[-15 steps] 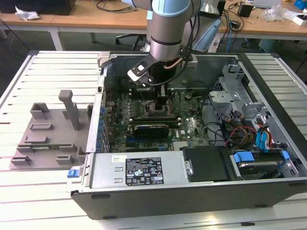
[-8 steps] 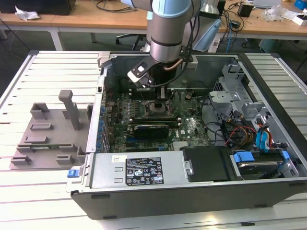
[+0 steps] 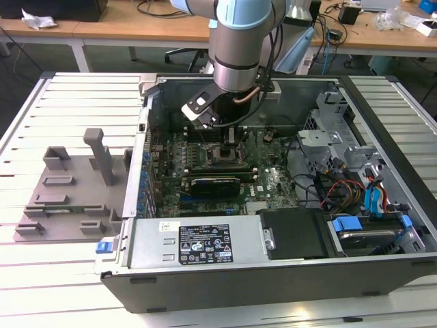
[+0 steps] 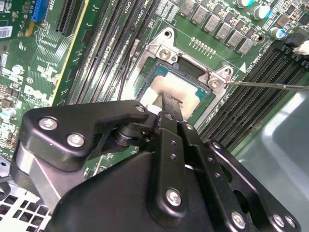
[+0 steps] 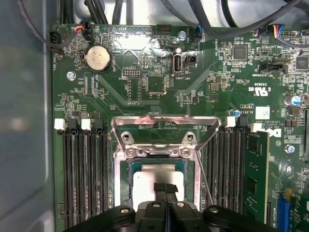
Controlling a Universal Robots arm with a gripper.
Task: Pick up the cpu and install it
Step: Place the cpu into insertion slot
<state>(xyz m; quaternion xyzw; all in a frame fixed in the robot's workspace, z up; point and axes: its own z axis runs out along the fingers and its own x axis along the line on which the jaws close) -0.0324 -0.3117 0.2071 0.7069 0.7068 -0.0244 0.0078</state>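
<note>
Cpu (image 5: pixel 145 186) lies flat in the socket (image 5: pixel 159 140) on the green board (image 5: pixel 145 87), silvery plate up. It is square, with no long axis, its edges parallel to the memory slots (image 5: pixel 84 169). My gripper (image 5: pixel 165 186) is narrow, fingers together, tips at its top plate.

I recorded a pale, ribbed surface (image 3: pixel 68 96) under my station, reaching to both edges of the exterior view. Behind it stood wooden desks (image 3: pixel 130 31) on white frames. Loose cables (image 3: pixel 156 8) and a crumpled white wad (image 3: pixel 37 19) lay on top of them. Dark floor (image 3: pixel 41 58) showed beneath, along with what looked like a chair base (image 3: pixel 183 55). Lighting was bright and even, and shadows were soft.
</note>
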